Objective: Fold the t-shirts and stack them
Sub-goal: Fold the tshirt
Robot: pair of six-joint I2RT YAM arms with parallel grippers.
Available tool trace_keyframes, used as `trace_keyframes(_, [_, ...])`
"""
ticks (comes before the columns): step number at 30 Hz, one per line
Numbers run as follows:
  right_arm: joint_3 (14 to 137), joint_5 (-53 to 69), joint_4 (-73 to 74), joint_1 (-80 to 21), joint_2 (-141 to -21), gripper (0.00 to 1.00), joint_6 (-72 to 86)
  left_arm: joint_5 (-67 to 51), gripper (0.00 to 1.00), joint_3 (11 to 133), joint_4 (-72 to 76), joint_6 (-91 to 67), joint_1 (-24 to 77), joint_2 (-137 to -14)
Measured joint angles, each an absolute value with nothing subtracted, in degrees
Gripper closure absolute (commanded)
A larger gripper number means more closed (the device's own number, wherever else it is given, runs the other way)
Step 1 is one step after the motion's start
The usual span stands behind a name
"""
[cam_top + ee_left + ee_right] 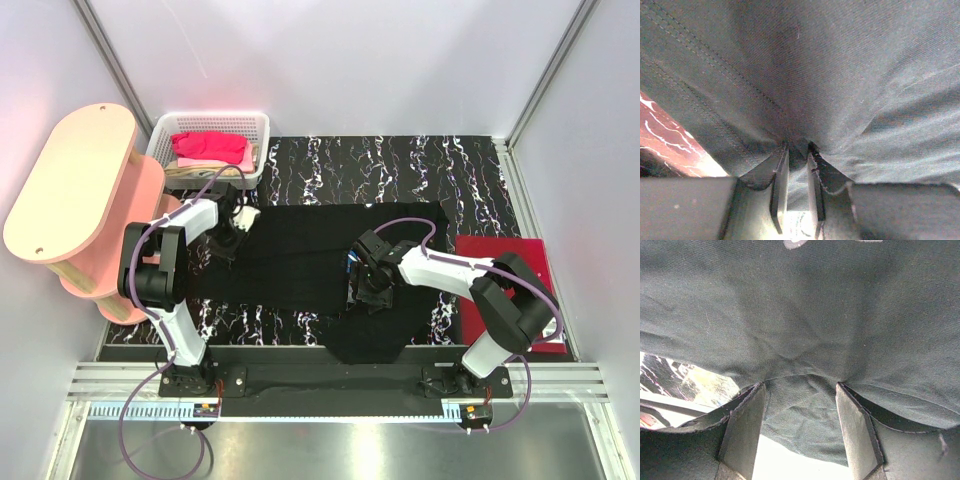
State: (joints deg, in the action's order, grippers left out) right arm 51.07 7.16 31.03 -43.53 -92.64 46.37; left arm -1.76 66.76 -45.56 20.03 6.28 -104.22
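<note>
A black t-shirt (300, 255) lies spread across the marbled table top, with one part hanging toward the near edge. My left gripper (228, 245) is at the shirt's left edge. In the left wrist view it (797, 150) is shut on a pinched fold of the black cloth (840, 75). My right gripper (362, 295) rests on the shirt's right half. It (800, 387) stands open, pressed into the black fabric (800, 305), which bunches between the wide-apart jaws. A folded dark red t-shirt (505, 275) lies at the right. A bright pink t-shirt (210, 148) sits in the basket.
The white mesh basket (258, 125) stands at the back left. A pink and wood oval stand (75, 180) rises at the far left beside my left arm. White walls close in the back and both sides. The black marbled surface (400, 165) shows behind the shirt.
</note>
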Motion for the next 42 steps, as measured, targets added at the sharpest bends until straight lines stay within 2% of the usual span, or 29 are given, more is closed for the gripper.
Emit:
trace_keyframes(5, [51.0, 7.2, 31.0, -43.5, -92.6, 0.34, 46.4, -1.5, 0.80, 66.8, -45.6, 20.1, 6.3, -104.2])
trace_keyframes(7, [51.0, 7.2, 30.9, -43.5, -92.6, 0.34, 46.4, -1.3, 0.77, 66.8, -45.6, 20.1, 6.3, -104.2])
trace_keyframes(9, [51.0, 7.2, 30.9, -43.5, -92.6, 0.34, 46.4, -1.3, 0.60, 66.8, -45.6, 20.1, 6.3, -104.2])
trace_keyframes(11, [51.0, 7.2, 30.9, -43.5, -92.6, 0.34, 46.4, -1.1, 0.49, 66.8, -45.6, 20.6, 6.3, -104.2])
trace_keyframes(14, [50.9, 7.2, 30.9, -43.5, -92.6, 0.34, 46.4, -1.1, 0.39, 66.8, -45.6, 20.7, 6.3, -104.1])
trace_keyframes(16, [50.9, 7.2, 30.8, -43.5, -92.6, 0.35, 46.4, -1.1, 0.38, 66.8, -45.6, 20.6, 6.3, -103.8])
trace_keyframes(20, [50.6, 7.2, 30.6, -43.5, -92.4, 0.36, 46.4, -1.1, 0.40, 67.7, -45.8, 20.4, 6.3, -103.7])
trace_keyframes(27, [49.8, 7.9, 29.6, -43.5, -92.0, 0.36, 46.7, -1.1, 0.54, 69.7, -45.9, 19.7, 6.3, -103.7])
trace_keyframes(38, [48.9, 8.7, 28.5, -43.5, -91.4, 0.37, 47.0, -0.6, 0.81, 71.4, -45.3, 19.0, 6.3, -106.6])
trace_keyframes(42, [48.6, 8.7, 28.1, -43.5, -91.1, 0.38, 47.0, 0.5, 0.82, 71.4, -45.1, 19.6, 6.3, -106.6])
